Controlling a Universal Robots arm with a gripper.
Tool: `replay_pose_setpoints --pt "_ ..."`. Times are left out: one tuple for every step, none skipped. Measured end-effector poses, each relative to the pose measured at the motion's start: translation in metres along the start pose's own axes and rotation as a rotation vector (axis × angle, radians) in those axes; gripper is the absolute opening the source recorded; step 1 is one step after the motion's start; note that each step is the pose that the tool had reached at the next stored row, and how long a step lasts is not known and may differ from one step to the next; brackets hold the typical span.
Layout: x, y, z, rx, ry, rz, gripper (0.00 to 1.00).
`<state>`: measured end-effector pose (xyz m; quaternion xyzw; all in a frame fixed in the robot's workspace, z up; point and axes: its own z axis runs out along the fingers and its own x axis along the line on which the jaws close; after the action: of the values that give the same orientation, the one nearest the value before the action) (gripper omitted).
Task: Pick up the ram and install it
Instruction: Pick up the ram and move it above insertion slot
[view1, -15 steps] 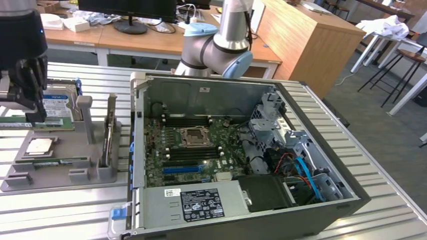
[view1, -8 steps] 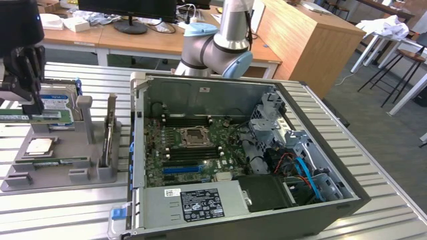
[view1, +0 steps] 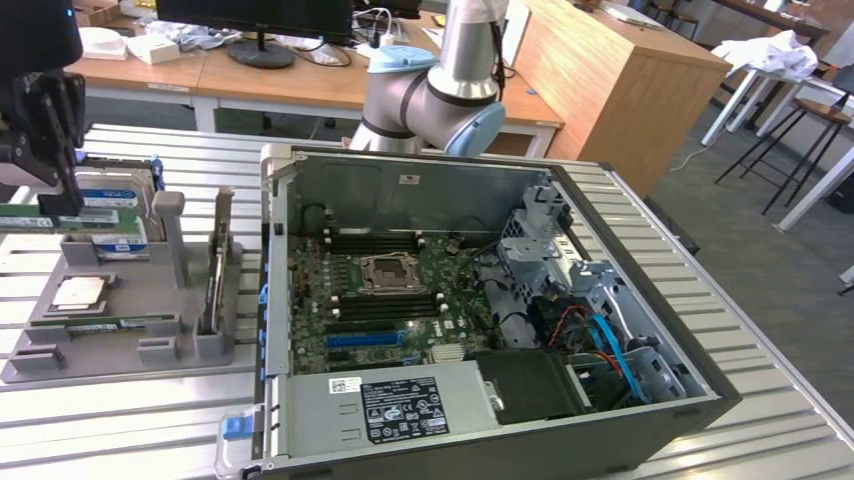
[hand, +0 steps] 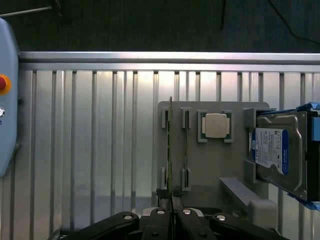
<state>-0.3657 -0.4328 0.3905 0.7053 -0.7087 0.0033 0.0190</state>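
Pickup done: gripper (hand: 170, 201) clenched on the ram (hand: 170, 150), held edge-on straight ahead of the fingers, just above the grey tray (hand: 210, 165). Installing not yet done, open computer case (view1: 441, 165) well apart from gripper.

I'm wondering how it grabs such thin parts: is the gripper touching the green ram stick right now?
Touching. In the wrist view the gripper pinches the ram, seen edge-on, from both sides, with no gap visible.
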Motion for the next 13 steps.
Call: replay_pose_setpoints --pt "0.0001 0.0 -0.0014 0.0001 0.0 0.0 0.11" --pt "0.0001 0.0001 -0.003 0.0001 -0.0001 0.0 0.11" --pt "0.0001 0.0001 -0.0047 0.0 0.0 0.0 0.11" --pt "0.0002 0.0001 -0.0063 0.0001 -0.0001 0.0 0.11" --pt "0.0002 0.0002 -0.0079 0.0001 -0.0001 0.0 0.11" --pt "0.0003 0.0002 -0.0088 0.0001 -0.0001 0.0 0.11" --pt "0.0003 0.0002 -0.0088 0.0002 -0.0002 0.0 0.11" --pt "0.0003 0.0002 -0.0088 0.0002 -0.0002 0.0 0.11" --pt "0.0003 0.0002 -0.0089 0.0002 -0.0002 0.0 0.11" --pt "0.0003 0.0002 -0.0089 0.0002 -0.0001 0.0 0.11" --pt "0.0003 0.0002 -0.009 0.0001 -0.0001 0.0 0.11" --pt "0.0003 0.0002 -0.009 0.0 0.0 0.0 0.11" --pt "0.0003 0.0002 -0.009 0.0 0.0 0.0 0.11"
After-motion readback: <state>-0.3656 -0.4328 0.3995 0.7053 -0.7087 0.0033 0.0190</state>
